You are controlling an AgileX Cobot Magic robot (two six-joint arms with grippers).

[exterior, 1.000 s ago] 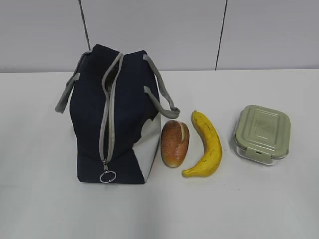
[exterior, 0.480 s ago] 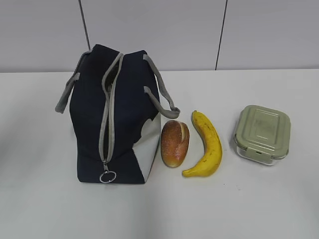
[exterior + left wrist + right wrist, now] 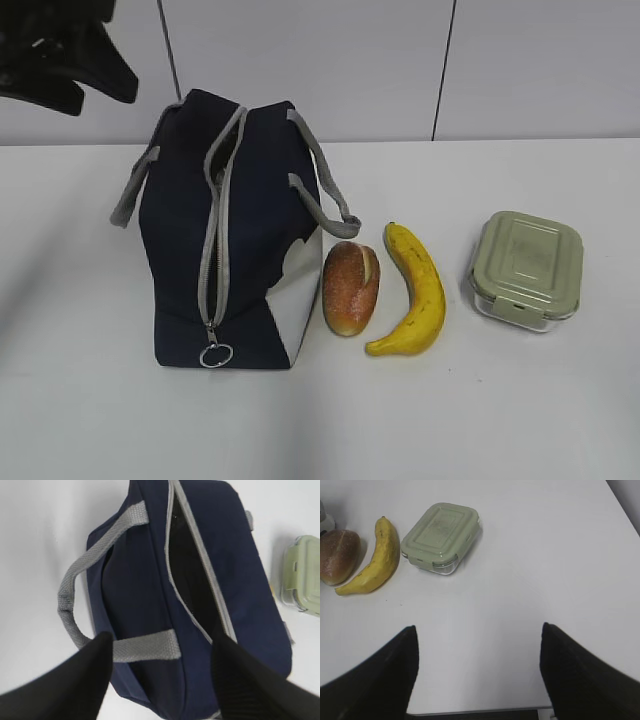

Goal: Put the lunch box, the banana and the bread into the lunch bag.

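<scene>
- Now the left gripper (image 3: 160, 680), jaws wide, hangs over the lunch bag (image 3: 235, 240) at frame left.
- Right gripper (image 3: 477, 672) wide above bare table (image 3: 530, 570).
- Bread (image 3: 351, 287), banana (image 3: 415, 290), lunch box (image 3: 527, 268) line up rightward.

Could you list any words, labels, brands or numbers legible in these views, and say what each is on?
None can be read.
Lunch box lid: faint embossed marks, too blurred to read.
Lunch bag, banana, bread: no text visible.
</scene>
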